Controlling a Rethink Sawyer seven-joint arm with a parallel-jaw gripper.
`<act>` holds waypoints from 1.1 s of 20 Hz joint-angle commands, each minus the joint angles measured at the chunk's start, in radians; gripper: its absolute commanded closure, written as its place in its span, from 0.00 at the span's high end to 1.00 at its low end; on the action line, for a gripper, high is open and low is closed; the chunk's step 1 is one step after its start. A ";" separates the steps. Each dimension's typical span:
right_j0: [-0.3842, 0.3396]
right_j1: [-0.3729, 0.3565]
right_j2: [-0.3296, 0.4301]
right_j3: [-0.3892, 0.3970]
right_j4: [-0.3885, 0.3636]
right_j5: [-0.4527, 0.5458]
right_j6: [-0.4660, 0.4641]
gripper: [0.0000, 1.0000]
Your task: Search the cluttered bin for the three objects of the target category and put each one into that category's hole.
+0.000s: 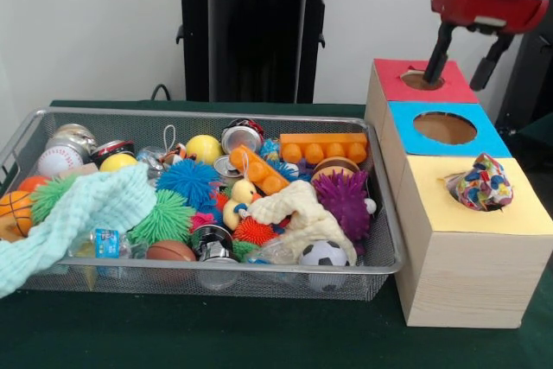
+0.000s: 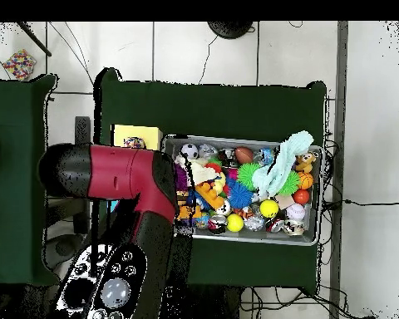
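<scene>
Drop step at the red hole, gripper empty.
Wire bin [image 1: 380,258] lower left held the clutter; patterned cloth [image 1: 479,182] sat in the yellow hole; gripper [image 1: 460,62] hovered upper right over red hole [image 1: 422,80], jaws released. Next: return for another pick.

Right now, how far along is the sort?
Looks done: one colourful cloth sits stuffed in the yellow box's hole. In hand: nothing; the gripper hangs open and empty over the red box's hole. Left: the bin is still full, mint towel included.
</scene>
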 commanded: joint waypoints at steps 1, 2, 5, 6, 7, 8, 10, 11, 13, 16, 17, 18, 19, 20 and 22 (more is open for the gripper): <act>-0.045 -0.050 0.122 0.141 0.056 -0.027 0.192 0.00; -0.047 -0.049 0.124 0.140 0.059 -0.019 0.190 0.00; -0.055 -0.046 0.129 0.138 0.063 -0.005 0.184 0.00; -0.057 -0.045 0.132 0.133 0.059 -0.012 0.175 0.00; -0.064 -0.047 0.142 0.135 0.056 -0.027 0.157 0.00; -0.069 -0.046 0.151 0.130 0.057 -0.034 0.146 0.00; -0.087 -0.039 0.180 0.135 0.073 -0.091 0.140 0.00; -0.097 -0.038 0.194 0.140 0.074 -0.109 0.128 0.00; -0.104 -0.029 0.204 0.138 0.062 -0.129 0.114 0.00; -0.117 -0.023 0.234 0.149 0.071 -0.179 0.127 0.00; -0.126 -0.021 0.252 0.158 0.077 -0.213 0.128 0.00; -0.134 -0.022 0.273 0.175 0.087 -0.248 0.129 0.00; -0.142 -0.021 0.293 0.185 0.093 -0.268 0.126 0.00; -0.146 -0.014 0.304 0.177 0.099 -0.275 0.130 0.00; -0.152 -0.003 0.322 0.162 0.092 -0.286 0.130 0.00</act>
